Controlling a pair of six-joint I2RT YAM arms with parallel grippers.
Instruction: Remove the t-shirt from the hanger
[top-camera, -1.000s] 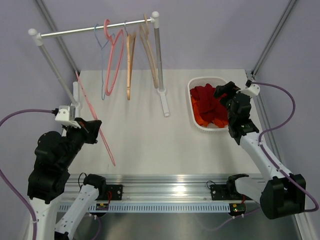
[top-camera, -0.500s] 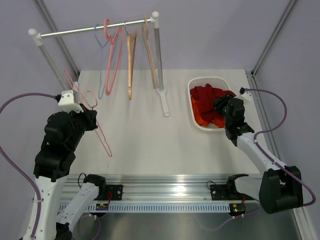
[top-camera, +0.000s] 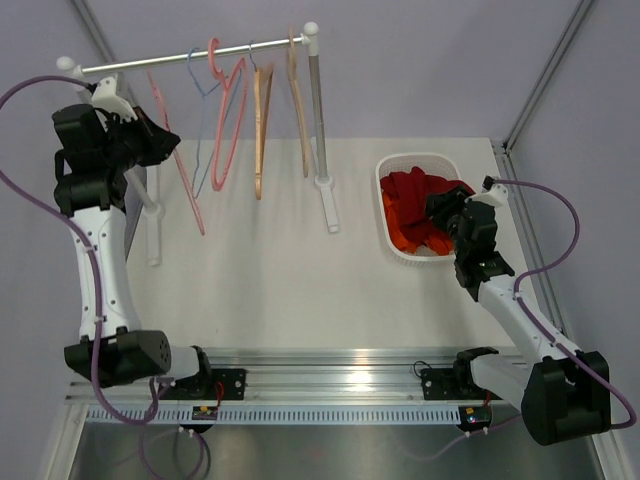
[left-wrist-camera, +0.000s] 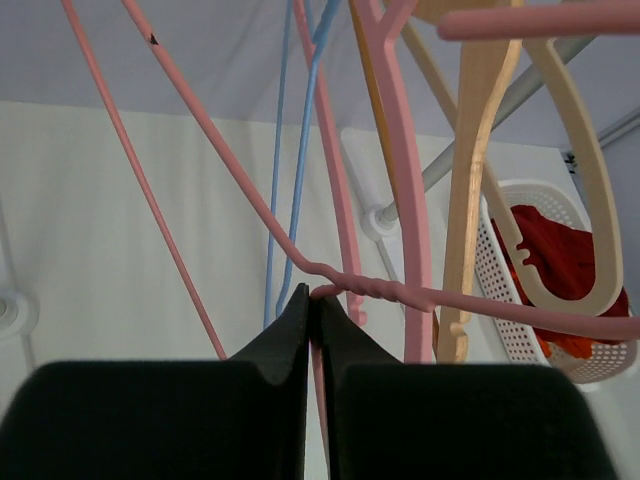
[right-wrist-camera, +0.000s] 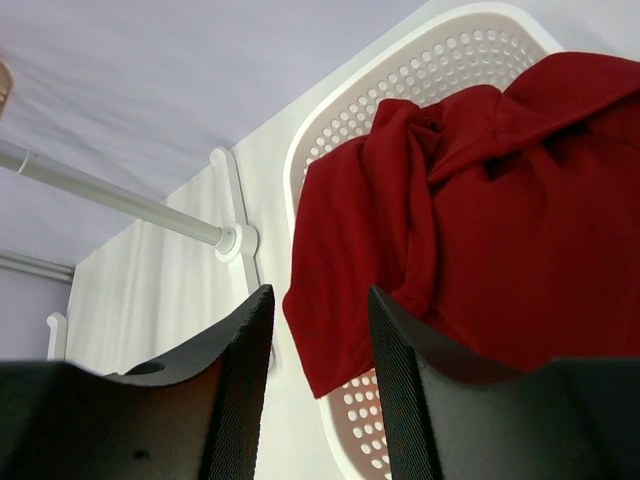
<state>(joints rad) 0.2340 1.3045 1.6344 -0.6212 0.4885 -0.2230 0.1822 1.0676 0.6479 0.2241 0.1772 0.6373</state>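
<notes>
T-shirt (top-camera: 408, 195), red, is seen bunched in basket (top-camera: 398, 163) at 3 o'clock of table. Right gripper (top-camera: 443, 208) is poised at the basket's 4 o'clock rim, fingers apart. Left gripper (top-camera: 158, 140) is seen high at 10 o'clock, beside rail (top-camera: 200, 58), fingers clamped on pink hanger (top-camera: 188, 195).

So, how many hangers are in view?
5. Four hang on the rail: a blue wire hanger, a thick pink hanger, a wooden hanger and a second wooden hanger. The left gripper holds the fifth, a thin pink wire hanger, near the rail.
</notes>
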